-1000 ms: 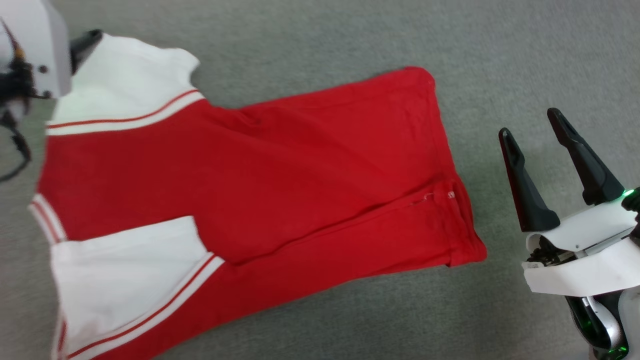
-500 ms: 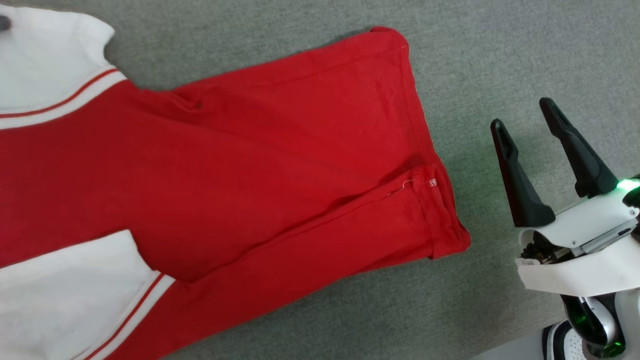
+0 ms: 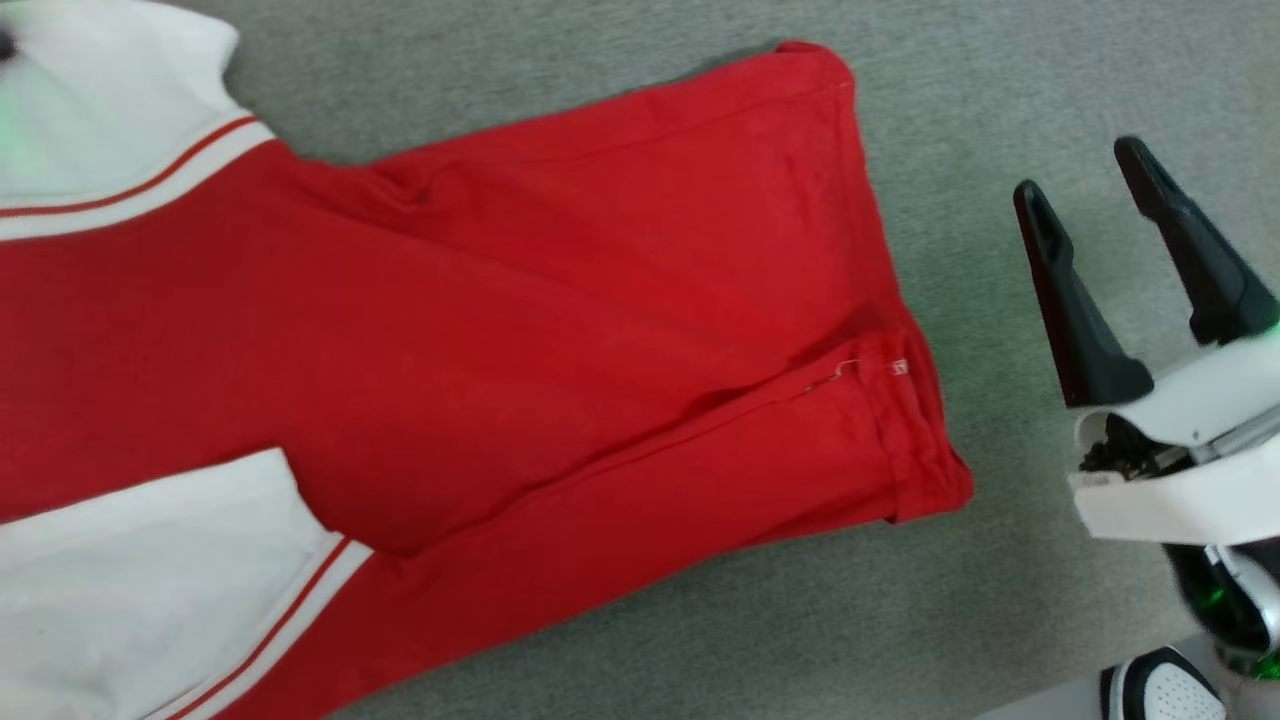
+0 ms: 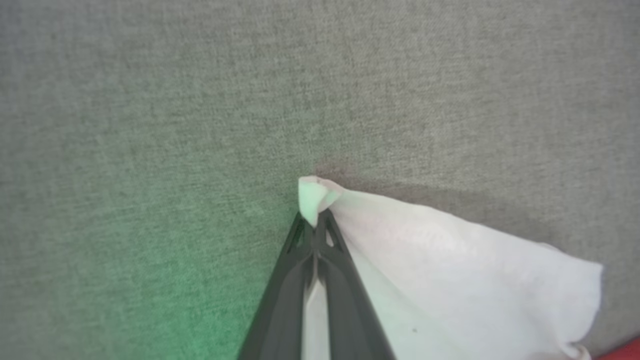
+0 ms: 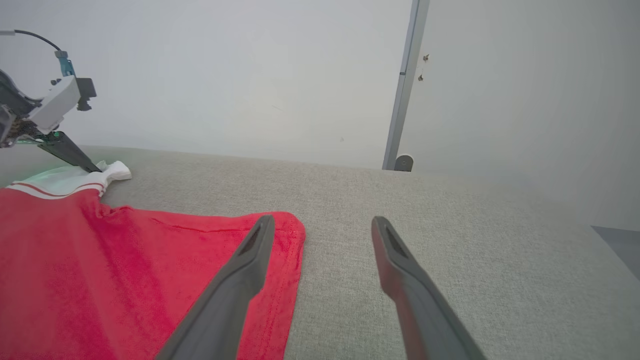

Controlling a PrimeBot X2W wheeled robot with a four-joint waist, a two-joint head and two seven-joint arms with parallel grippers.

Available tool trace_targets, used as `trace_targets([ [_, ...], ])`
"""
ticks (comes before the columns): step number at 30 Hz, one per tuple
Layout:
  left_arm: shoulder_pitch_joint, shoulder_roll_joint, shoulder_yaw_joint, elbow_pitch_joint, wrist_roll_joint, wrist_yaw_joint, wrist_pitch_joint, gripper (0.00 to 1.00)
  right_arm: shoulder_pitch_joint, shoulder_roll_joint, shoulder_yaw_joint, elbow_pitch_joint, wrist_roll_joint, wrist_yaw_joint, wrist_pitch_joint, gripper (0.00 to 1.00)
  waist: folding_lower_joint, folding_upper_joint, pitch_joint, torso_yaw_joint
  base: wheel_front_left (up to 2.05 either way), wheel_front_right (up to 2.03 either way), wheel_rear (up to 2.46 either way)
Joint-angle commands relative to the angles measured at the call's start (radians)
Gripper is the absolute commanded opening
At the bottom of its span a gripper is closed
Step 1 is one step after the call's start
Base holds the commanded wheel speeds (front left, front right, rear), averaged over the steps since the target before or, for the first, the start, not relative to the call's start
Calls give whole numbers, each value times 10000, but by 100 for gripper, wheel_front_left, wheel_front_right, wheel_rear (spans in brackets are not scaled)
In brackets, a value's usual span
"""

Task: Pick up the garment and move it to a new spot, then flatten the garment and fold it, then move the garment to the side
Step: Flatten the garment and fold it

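The garment point(image 3: 500, 300), a red jersey with white sleeves and striped trim, lies on the grey surface with its near side and near sleeve folded in over the body, its hem toward the right. No number or lettering shows on the upper side. My left gripper point(image 4: 316, 220) is shut on the tip of the far white sleeve point(image 4: 450, 265), held low over the surface; the right wrist view shows that left gripper point(image 5: 92, 169) pinching the sleeve corner. My right gripper point(image 3: 1080, 168) stands open to the right of the hem, apart from the cloth, with nothing between its fingers. In its own view the right gripper point(image 5: 324, 220) hovers by the garment's point(image 5: 125, 280) far hem corner.
The grey fabric surface point(image 3: 1000, 60) stretches around the jersey, with bare room to the right and beyond. Its near edge runs across the lower right, where a white and black shoe point(image 3: 1160, 690) shows below. A pale wall and a metal post point(image 5: 402, 90) stand behind.
The head camera has shifted, so the jersey sits further left in the picture. My right gripper has lowered slightly and stays open. The left gripper has closed on the sleeve.
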Motion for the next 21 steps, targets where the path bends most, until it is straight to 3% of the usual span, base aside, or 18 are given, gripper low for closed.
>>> trace_targets([
  [1, 1049, -588, -443, 78, -34, -131, -49, 0, -340, -103, -55, -75, 172, -11, 290, 100, 1, -1, -67, 249, 0, 0, 0],
  [6, 873, -1001, -408, -108, -51, -345, -513, 0, -1306, -619, 2, 247, 555, -11, 2288, 100, 1, -1, -371, 831, 0, 0, 0],
  [12, 645, -1867, -448, 123, -125, -600, -1000, 0, -2873, -1201, 284, 1391, 1324, -10, 5554, 100, 1, -1, -642, 1689, 0, 0, 0],
  [13, 645, -1867, -448, 123, -125, -600, -1000, 0, -2873, -1201, 284, 1391, 1324, -10, 5554, 100, 1, -1, -642, 1689, 0, 0, 0],
  [14, 489, -2182, -472, 229, -135, -710, -1124, 0, -3362, -1426, 465, 1827, 1577, -14, 6500, 100, 1, -1, -636, 1982, 0, 0, 0],
  [21, 42, -2820, -539, 668, -65, -1084, -1492, 0, -4586, -1489, 941, 3172, 1957, -11, 8102, 100, 1, -1, -437, 2533, 0, 0, 0],
])
